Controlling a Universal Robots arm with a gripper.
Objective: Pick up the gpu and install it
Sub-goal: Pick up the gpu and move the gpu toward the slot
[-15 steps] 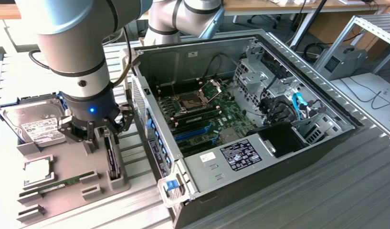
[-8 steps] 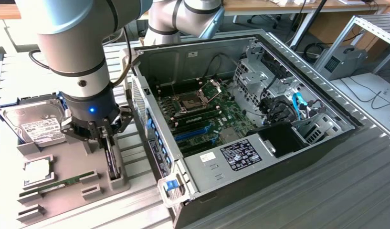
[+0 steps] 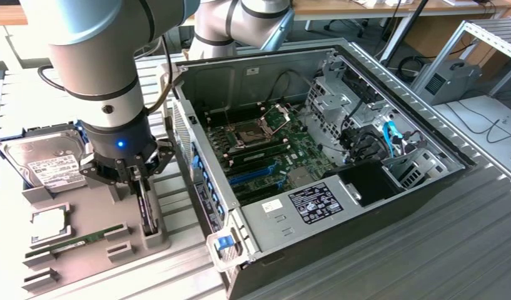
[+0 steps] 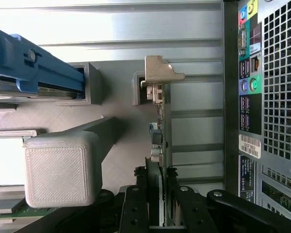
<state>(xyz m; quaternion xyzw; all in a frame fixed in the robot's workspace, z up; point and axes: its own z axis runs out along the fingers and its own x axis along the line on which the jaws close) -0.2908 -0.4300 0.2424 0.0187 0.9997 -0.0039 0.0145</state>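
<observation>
The gpu [image 3: 147, 215] stands on edge in a slot of the grey holder [image 3: 105, 209] on the tabletop [image 3: 472, 250], just beside the open case [image 3: 264, 81]. Judged light, stiff and fragile: a thin board with exposed parts. Best held by its upper edge, clear of the bracket [image 4: 160, 70]. The pincer [image 3: 137, 176] is partly closed, with its fingers [image 4: 136, 204] clamped on both faces of that edge.

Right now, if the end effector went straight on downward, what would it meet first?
The gpu: the end effector grips its top edge, so it would probably press the card into the grey holder beneath.
</observation>
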